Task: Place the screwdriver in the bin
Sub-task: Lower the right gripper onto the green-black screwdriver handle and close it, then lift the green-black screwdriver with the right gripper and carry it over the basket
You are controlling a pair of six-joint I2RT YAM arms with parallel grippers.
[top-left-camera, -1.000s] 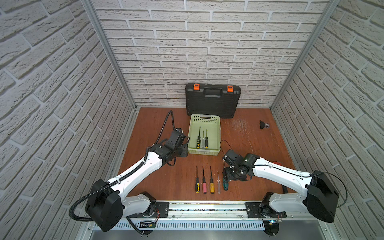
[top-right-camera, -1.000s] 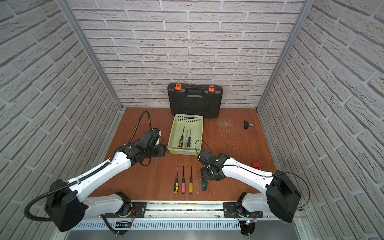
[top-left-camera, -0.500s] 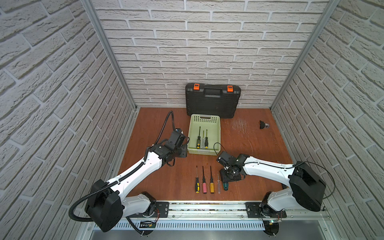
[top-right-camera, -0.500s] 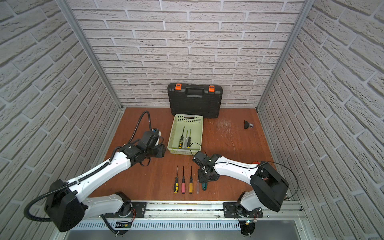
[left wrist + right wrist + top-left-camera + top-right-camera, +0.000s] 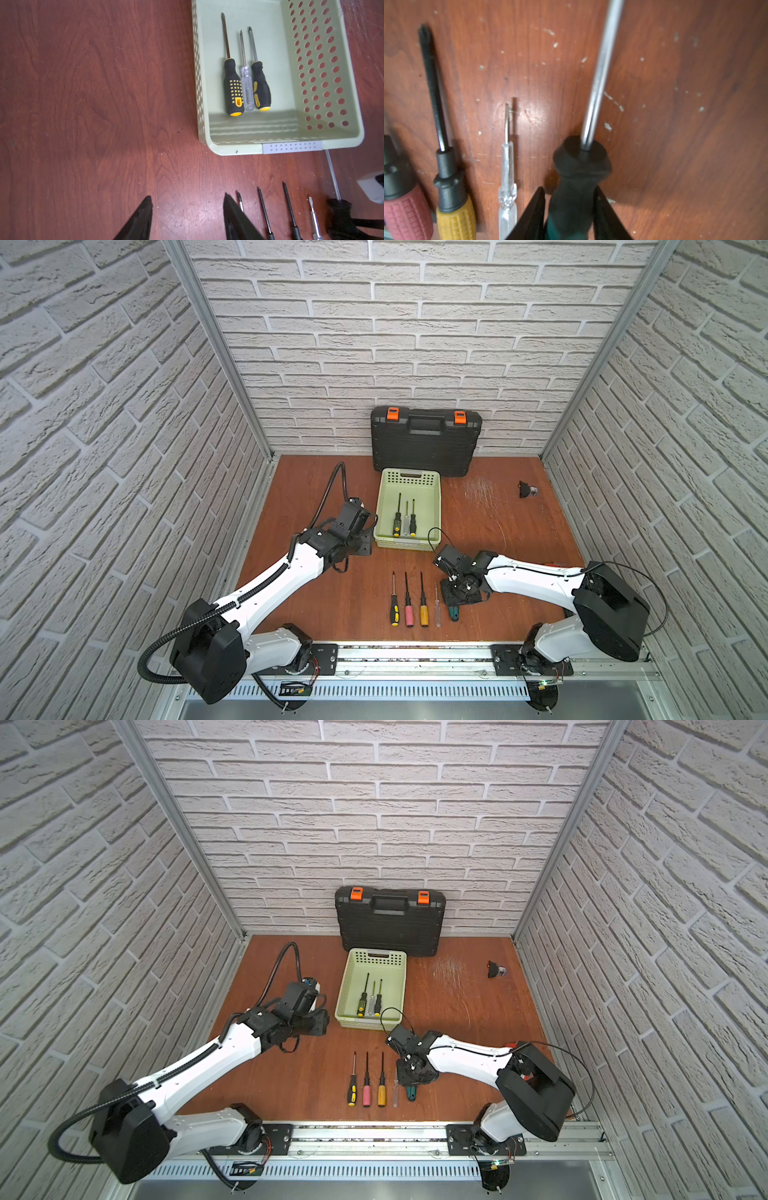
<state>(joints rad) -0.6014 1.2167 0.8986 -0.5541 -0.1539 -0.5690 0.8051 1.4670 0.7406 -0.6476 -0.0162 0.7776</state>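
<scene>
The right pincer (image 5: 570,209) sits low over the brown counter (image 5: 316,489) and pinches the black and green screwdriver (image 5: 577,176) by its handle, one finger on each side. This screwdriver is held just above the counter, just in front of the pale green bin (image 5: 436,506), and its long silver shaft points toward the bin's near wall. Only the green end of its handle (image 5: 454,615) peeks out from under the pincer in both top views. Next to it lie four more tools in a row: a small clear screwdriver (image 5: 507,187), a yellow-handled screwdriver (image 5: 454,216), a pink-handled screwdriver (image 5: 406,216), and a black and yellow one (image 5: 394,608). Inside the bin three screwdrivers (image 5: 246,83) rest side by side, two black and yellow with a clear one between them. The left pincer (image 5: 187,216) hovers just beside the bin's left wall, its two black fingers spread apart with nothing between them. A black toolcase (image 5: 426,443) with orange latches stands behind the bin, against the brick wall.
</scene>
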